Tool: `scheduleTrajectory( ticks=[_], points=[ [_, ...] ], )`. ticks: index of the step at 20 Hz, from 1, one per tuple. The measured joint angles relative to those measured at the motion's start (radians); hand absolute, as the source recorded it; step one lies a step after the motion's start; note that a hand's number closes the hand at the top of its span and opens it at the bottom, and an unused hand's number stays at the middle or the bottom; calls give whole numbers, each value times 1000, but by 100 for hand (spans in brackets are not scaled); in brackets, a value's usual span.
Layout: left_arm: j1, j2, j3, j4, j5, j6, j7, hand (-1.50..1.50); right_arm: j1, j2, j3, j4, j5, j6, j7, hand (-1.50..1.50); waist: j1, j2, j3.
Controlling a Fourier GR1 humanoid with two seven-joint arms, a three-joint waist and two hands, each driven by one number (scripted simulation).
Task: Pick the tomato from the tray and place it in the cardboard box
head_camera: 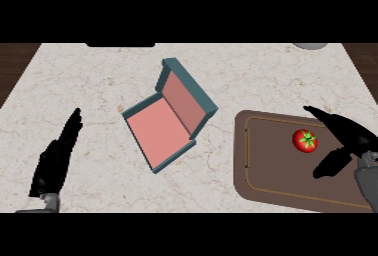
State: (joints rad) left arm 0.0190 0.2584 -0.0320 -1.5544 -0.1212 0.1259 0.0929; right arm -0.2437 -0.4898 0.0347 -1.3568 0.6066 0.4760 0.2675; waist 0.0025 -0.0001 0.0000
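A red tomato (305, 140) with a green stem lies on the brown tray (269, 170) at the right of the counter. My right hand (350, 136) hovers just right of the tomato, open, with fingers stretched above it and the thumb below it; no part of the hand is curled round it. An open box (166, 127) with teal walls and a pink inside sits in the middle of the counter, its lid tilted up behind. My left hand (57, 155) rests open at the lower left, far from both.
The marble counter (88, 85) has dark wood edges at the far left and right. A grey round object (310, 45) peeks in at the top right, and a dark shape (120, 44) sits at the top edge.
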Motion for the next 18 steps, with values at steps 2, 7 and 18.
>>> scheduleTrajectory(
  ticks=[2,7,18],
  points=[
    [5,-5,10,-9,-5,-12,2,0,1,-1,-20,-8,8,15,-6,-150,0,0,0],
    [-13,-20,32,8,-21,-34,-5,0,0,27,-42,-7,36,25,-11,-150,-1,0,0],
    [-4,-43,76,5,-44,-72,-12,0,-8,78,-50,97,132,-24,-94,-150,0,0,0]
  ],
)
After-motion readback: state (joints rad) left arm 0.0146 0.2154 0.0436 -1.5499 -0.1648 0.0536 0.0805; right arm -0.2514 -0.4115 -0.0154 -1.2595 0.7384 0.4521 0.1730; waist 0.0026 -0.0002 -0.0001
